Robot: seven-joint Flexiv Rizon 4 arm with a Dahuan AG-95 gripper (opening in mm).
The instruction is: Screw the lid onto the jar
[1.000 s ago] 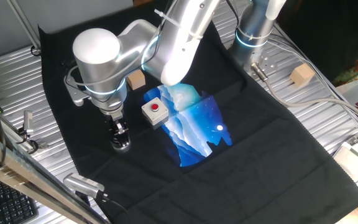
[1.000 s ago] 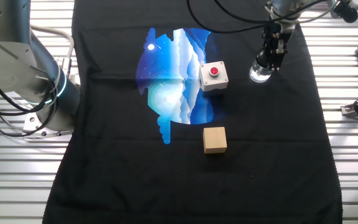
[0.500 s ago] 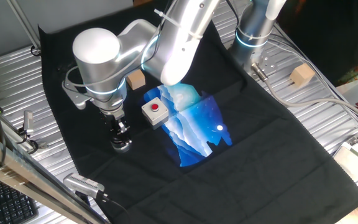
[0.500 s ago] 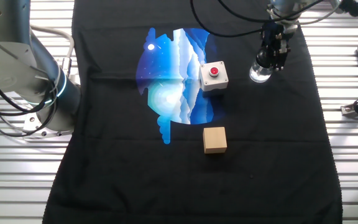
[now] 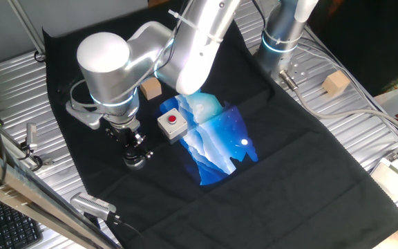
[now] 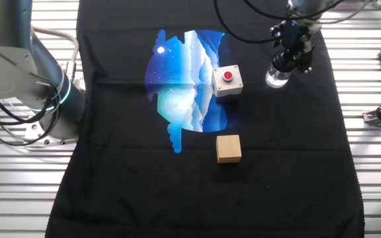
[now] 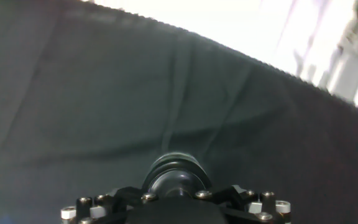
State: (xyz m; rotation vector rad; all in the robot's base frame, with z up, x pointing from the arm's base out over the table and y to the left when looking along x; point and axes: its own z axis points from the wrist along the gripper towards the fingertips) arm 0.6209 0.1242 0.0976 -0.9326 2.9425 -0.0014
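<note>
The hand (image 5: pixel 133 147) stands upright over the jar (image 6: pixel 278 79), its fingers wide open; the jar sits on the black cloth (image 6: pixel 276 165) covering the counter, just beside the red-button box (image 6: pixel 227 80); a wooden cube (image 6: pixel 229 148) lies well apart, nearer the blue print (image 6: pixel 184 79).

The fingers (image 6: pixel 290 58) hide the lid (image 7: pixel 176 174) in both fixed views (their spread is wide); the hand view is blurred.
</note>
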